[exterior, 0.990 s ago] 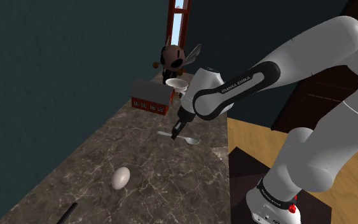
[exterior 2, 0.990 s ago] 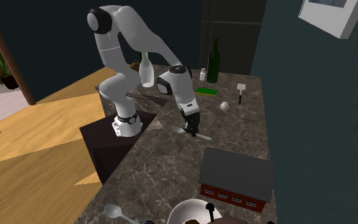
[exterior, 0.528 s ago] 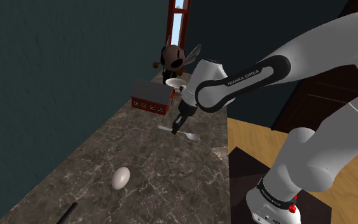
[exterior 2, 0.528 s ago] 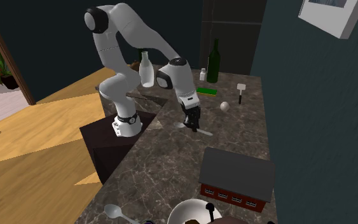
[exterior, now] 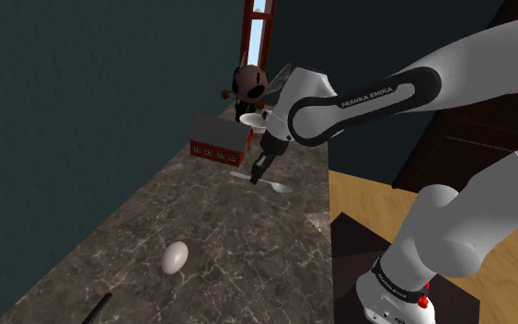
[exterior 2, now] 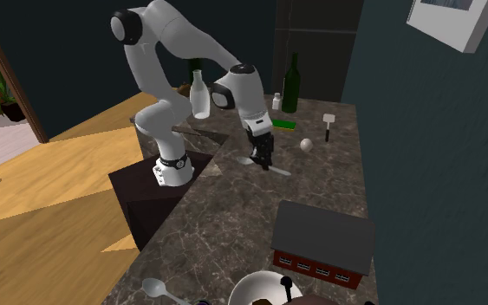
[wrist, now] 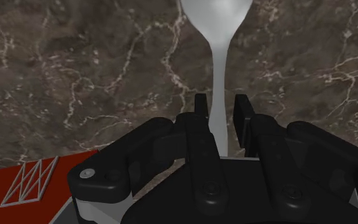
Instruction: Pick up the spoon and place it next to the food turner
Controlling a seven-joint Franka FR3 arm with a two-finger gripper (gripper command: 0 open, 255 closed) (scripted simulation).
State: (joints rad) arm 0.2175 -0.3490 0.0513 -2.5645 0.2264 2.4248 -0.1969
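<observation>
**Shoulder view.** The gripper [exterior: 259,169] points down over the far part of the dark marble countertop [exterior: 155,221]. Its jaws are narrowed to a slim gap and clamp the handle of the spoon [exterior: 275,185]. The pale spoon sticks out on both sides of the gripper, with its bowl toward the shoulder view's right, and it looks lifted off the stone. The counter's right edge runs just beside the spoon; beyond that edge are wood floor and the stand [exterior: 404,281]. Farther along sits a house-shaped box [exterior: 218,138] with a red wall and grey roof. Behind it, a white bowl [exterior: 255,120] is partly hidden by the arm. A white egg [exterior: 175,257] lies nearer, with bare stone between it and the spoon. A black bar [exterior: 98,309] is cut off by the bottom edge and cannot be identified.

**Second exterior view.** The food turner [exterior 2: 328,126], with a white blade and black handle, lies flat near the dark wall at the counter's far end. It is well apart from the spoon, and the egg lies between them. A green bottle [exterior 2: 291,84], a pale bottle [exterior 2: 199,95] and a flat green item [exterior 2: 281,124] stand around that far end. A second spoon [exterior 2: 159,288] is cut off by the bottom edge.

**Wrist view.** The fingers [wrist: 201,107] flank the spoon's thin handle closely. The spoon's bowl is cropped by the frame edge. A red panel with a white lattice mark [wrist: 31,181] shows beside the gripper body and cannot be identified.
</observation>
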